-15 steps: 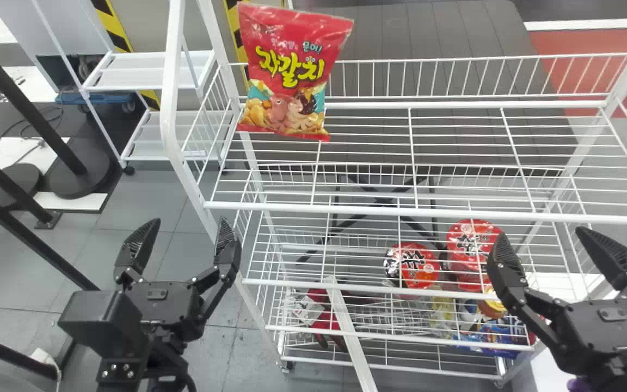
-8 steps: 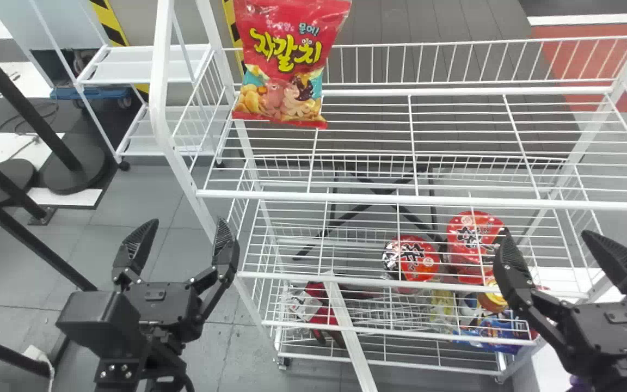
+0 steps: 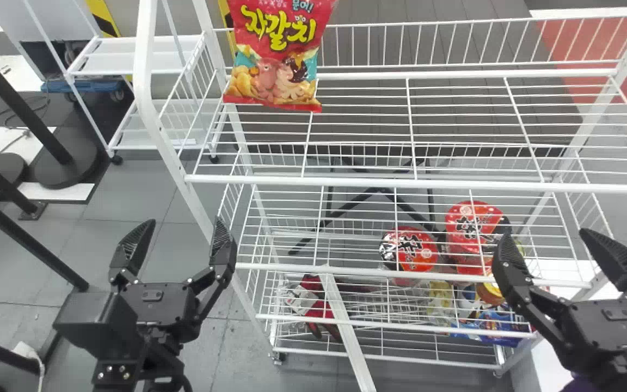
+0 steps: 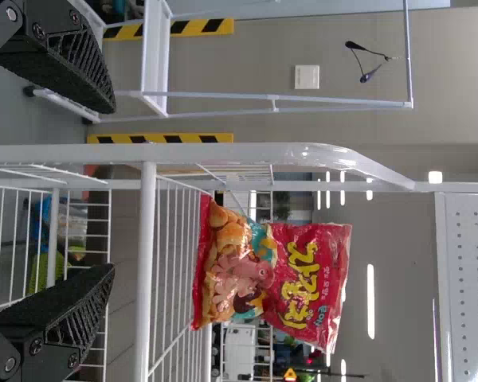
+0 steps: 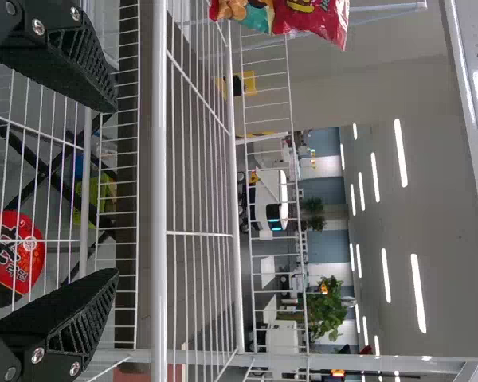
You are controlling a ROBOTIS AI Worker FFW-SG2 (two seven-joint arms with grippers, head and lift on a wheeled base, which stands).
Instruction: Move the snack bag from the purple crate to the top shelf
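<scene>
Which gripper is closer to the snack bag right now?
The left. The snack bag stands at the top shelf's left end; the left gripper is in front, near that end, the right gripper toward the other.

The snack bag point(image 3: 275, 60) looks glossy, crinkled plastic, the shelf rack point(image 3: 400, 183) smooth coated metal, the floor point(image 3: 139, 190) matt.
</scene>
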